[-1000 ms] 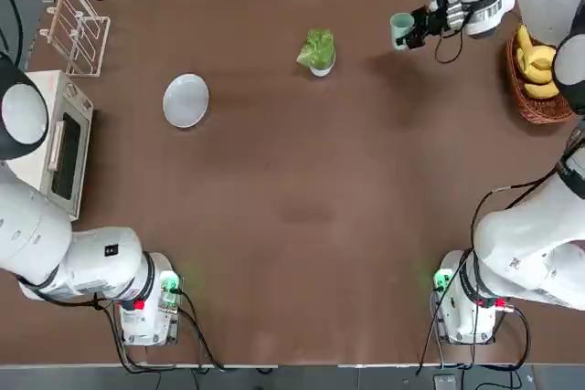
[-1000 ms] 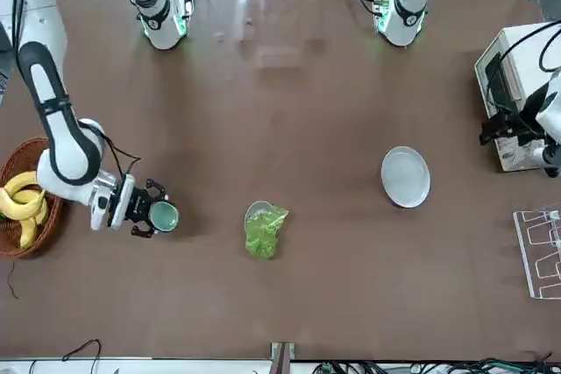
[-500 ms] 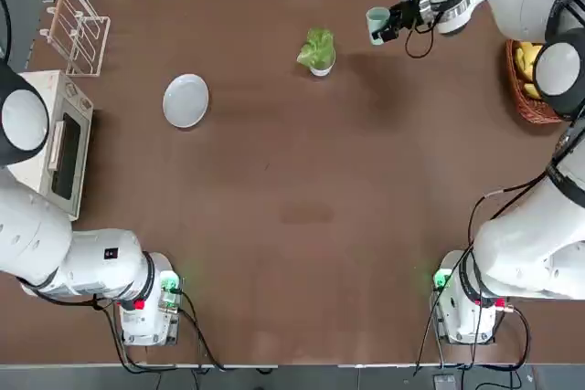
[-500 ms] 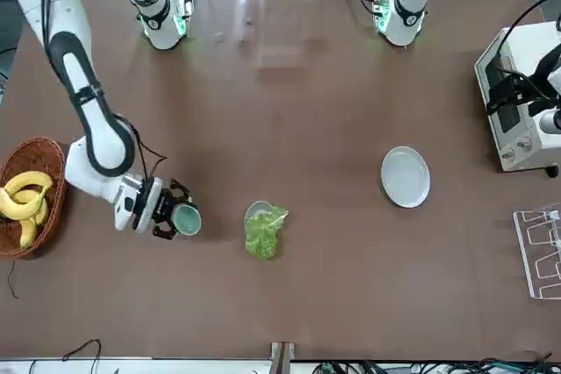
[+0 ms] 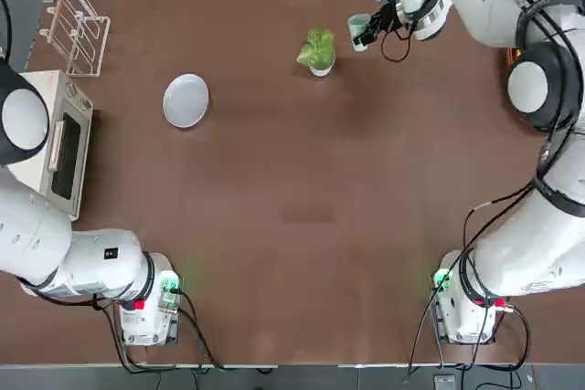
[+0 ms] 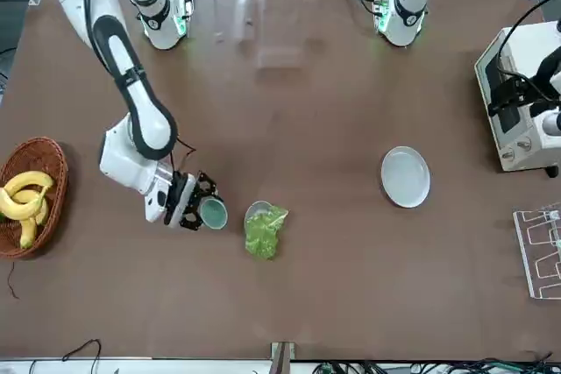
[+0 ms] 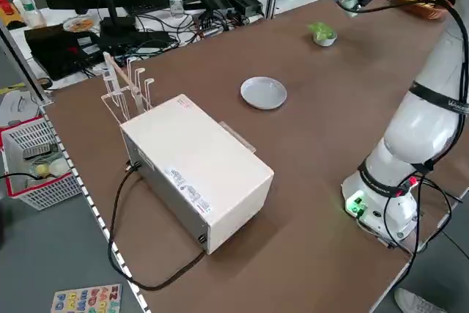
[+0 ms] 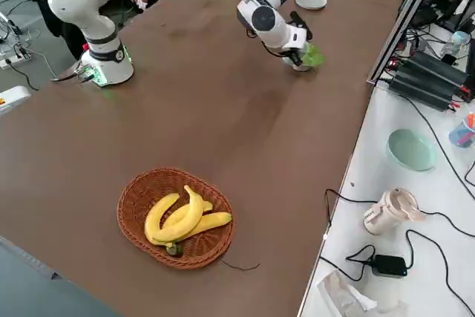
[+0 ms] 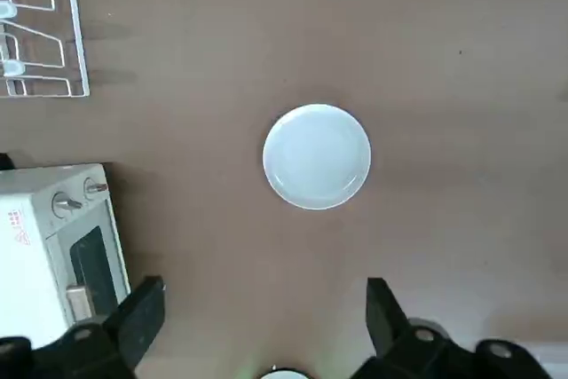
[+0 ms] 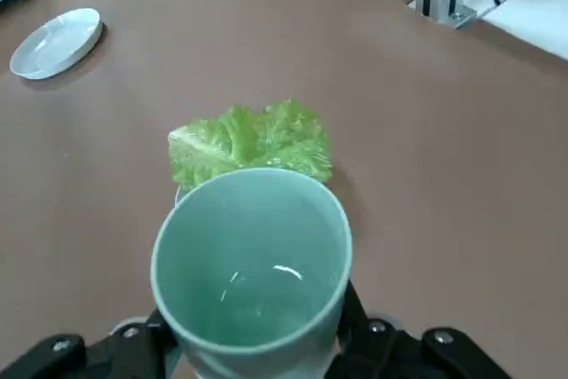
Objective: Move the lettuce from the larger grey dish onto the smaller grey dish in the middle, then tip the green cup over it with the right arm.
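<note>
The lettuce (image 5: 317, 47) (image 6: 264, 231) lies on the smaller grey dish (image 5: 322, 68) (image 6: 254, 210) at the far middle of the table. My right gripper (image 5: 365, 32) (image 6: 198, 212) is shut on the green cup (image 5: 357, 28) (image 6: 213, 213), held just right of the lettuce and apart from it. In the right wrist view the cup (image 10: 253, 259) gapes toward the camera with the lettuce (image 10: 253, 144) beyond it. The larger grey dish (image 5: 186, 100) (image 6: 406, 176) (image 9: 317, 156) sits bare to the left. High over it, my left gripper (image 9: 264, 308) is open and holds nothing.
A wicker basket of bananas (image 6: 29, 196) (image 8: 177, 217) stands at the far right edge. A white microwave (image 5: 57, 142) (image 7: 196, 166) and a clear rack (image 5: 77, 29) (image 6: 541, 247) occupy the left side. Beyond the far edge are cables and a metal post.
My right gripper has carried the green cup leftward from near the banana basket to just beside the lettuce. The lettuce and both dishes have stayed put.
</note>
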`<state>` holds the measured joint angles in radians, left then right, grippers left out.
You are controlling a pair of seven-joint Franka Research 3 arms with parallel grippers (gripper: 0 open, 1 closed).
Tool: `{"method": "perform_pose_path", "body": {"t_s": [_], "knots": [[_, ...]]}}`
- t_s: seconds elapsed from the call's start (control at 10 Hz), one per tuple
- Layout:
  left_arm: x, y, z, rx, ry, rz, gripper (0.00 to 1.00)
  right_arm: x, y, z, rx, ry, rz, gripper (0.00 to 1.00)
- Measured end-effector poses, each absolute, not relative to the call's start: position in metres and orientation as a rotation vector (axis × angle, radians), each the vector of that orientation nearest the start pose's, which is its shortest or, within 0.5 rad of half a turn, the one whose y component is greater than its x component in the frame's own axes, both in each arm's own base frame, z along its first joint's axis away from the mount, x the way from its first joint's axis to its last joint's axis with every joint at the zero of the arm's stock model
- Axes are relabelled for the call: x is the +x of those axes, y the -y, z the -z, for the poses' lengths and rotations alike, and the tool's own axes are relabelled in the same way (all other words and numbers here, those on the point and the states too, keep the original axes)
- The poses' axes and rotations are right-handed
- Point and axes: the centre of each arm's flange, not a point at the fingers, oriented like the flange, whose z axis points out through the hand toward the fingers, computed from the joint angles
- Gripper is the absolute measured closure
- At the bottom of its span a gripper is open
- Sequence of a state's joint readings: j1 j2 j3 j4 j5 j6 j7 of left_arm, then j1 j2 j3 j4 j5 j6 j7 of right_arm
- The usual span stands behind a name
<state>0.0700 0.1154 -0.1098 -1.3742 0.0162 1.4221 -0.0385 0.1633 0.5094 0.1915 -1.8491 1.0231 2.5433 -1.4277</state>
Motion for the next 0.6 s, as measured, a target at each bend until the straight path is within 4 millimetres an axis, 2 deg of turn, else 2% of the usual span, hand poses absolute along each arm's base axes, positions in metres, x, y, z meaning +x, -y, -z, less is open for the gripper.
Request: {"method": "perform_pose_path", "body": {"t_s": [0.6], "knots": [[0.579,0.013,-0.642,-3.136,0.018,-0.044,0.00,0.611,-0.273,-0.278,-2.331,1.005,0.563,0.32]]}}
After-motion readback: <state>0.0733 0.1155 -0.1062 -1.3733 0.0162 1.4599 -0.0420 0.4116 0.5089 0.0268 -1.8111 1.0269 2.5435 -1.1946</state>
